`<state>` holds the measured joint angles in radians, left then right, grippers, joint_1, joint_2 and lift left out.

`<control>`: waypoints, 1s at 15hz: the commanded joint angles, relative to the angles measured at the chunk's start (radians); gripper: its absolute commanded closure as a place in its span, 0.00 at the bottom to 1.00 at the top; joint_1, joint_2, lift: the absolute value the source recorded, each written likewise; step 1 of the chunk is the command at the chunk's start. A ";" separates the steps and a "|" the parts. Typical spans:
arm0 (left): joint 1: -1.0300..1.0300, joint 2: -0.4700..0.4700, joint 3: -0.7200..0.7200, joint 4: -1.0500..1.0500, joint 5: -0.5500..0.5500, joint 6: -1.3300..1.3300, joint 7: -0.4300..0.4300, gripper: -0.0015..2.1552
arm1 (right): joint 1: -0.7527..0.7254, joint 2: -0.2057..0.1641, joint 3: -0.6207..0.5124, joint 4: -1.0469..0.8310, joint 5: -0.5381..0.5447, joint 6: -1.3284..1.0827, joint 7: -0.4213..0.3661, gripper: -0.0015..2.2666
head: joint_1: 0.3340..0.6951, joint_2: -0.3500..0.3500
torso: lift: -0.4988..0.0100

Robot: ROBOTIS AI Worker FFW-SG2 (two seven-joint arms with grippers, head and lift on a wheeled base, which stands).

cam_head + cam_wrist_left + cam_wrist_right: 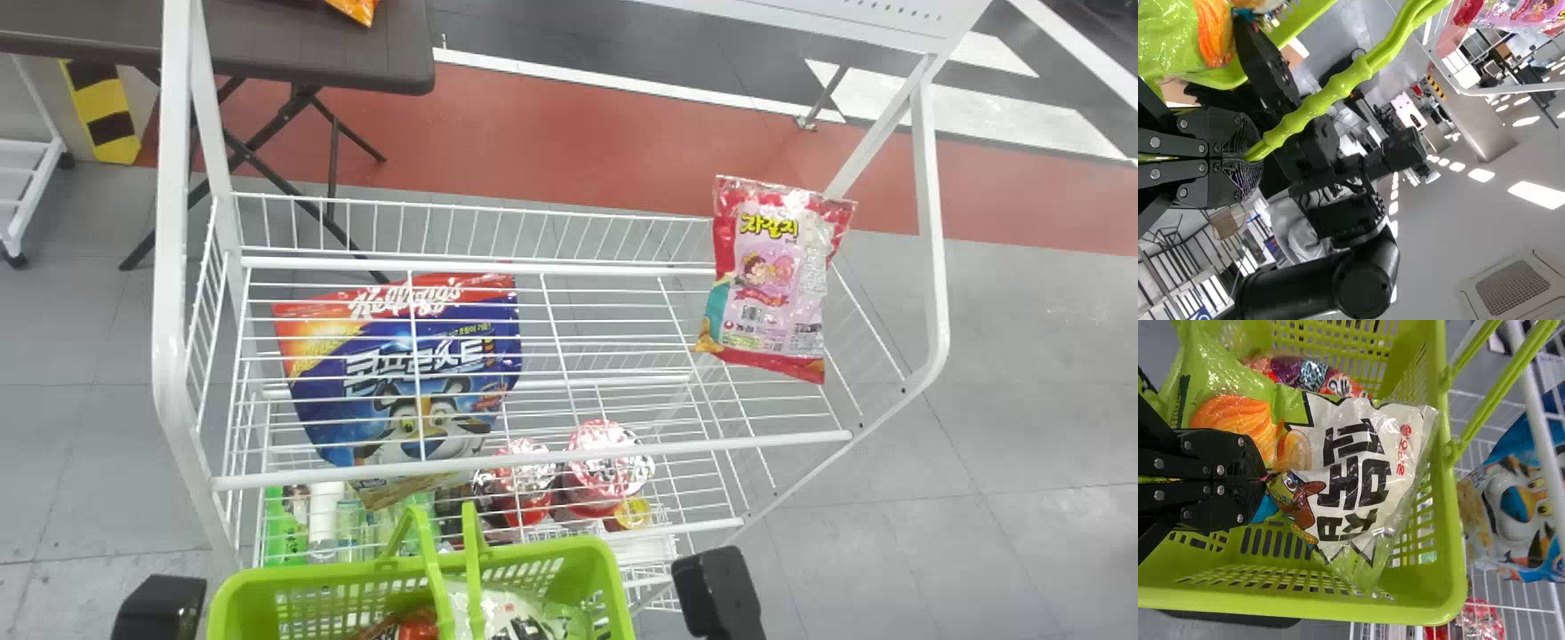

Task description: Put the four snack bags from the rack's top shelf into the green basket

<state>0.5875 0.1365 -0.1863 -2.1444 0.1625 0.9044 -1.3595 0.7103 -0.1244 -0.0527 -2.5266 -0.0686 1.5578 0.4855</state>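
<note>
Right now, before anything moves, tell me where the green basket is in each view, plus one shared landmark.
Head view: green basket at the bottom edge, left of centre.
Left wrist view: green basket beside the left gripper, which holds its handle.
Right wrist view: green basket around the white snack bag.
Shared landmark: white rack.

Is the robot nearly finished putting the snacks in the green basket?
Partway, I think. Done: a red-and-purple snack bag lies in the green plastic basket. In hand: the right end effector grips a white-and-green plastic bag in the basket, not yet let go. To do: a pink-and-red bag is on the white wire top shelf. The fourth bag, a blue one, is in the white wire rack.
</note>
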 commanded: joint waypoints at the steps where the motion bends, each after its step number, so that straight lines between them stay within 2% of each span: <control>1: 0.000 0.000 -0.001 0.000 -0.001 0.003 -0.001 0.71 | -0.003 0.000 -0.009 0.015 -0.008 -0.009 0.011 0.00 | 1.00 0.00 | 0.98; 4: -0.006 0.002 -0.002 0.000 -0.005 0.015 -0.004 0.71 | -0.003 0.005 -0.027 -0.009 -0.022 -0.150 0.024 0.02 | 1.00 0.00 | 0.98; 8: -0.008 0.002 -0.002 -0.002 -0.005 0.015 -0.004 0.71 | -0.003 0.031 -0.045 0.054 -0.060 -0.675 0.010 0.04 | 1.00 0.00 | 0.98; 9: -0.008 0.002 -0.002 -0.002 -0.005 0.015 -0.004 0.71 | -0.008 0.035 -0.045 0.104 -0.068 -0.908 -0.035 0.04 | 1.00 0.00 | 0.98; 10: -0.008 0.002 -0.002 -0.002 -0.005 0.015 -0.006 0.71 | -0.028 0.040 -0.038 0.166 -0.066 -1.132 -0.122 0.04 | 1.00 0.00 | 0.98; 11: -0.008 0.002 -0.002 0.000 -0.005 0.015 -0.006 0.71 | -0.063 0.040 -0.035 0.213 -0.062 -1.230 -0.197 0.04 | 1.00 0.00 | 0.98; 13: -0.006 0.002 -0.001 0.001 -0.005 0.015 -0.007 0.71 | -0.186 0.040 -0.032 0.322 -0.034 -1.261 -0.363 0.04 | 1.00 0.00 | 0.98; 15: -0.005 0.006 -0.001 0.000 -0.005 0.015 -0.010 0.71 | -0.318 0.043 -0.049 0.446 0.009 -1.255 -0.466 0.04 | 1.00 0.00 | 0.98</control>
<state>0.5819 0.1395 -0.1873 -2.1441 0.1579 0.9197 -1.3695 0.4869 -0.0836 -0.0882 -2.1708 -0.0908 0.3037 0.0491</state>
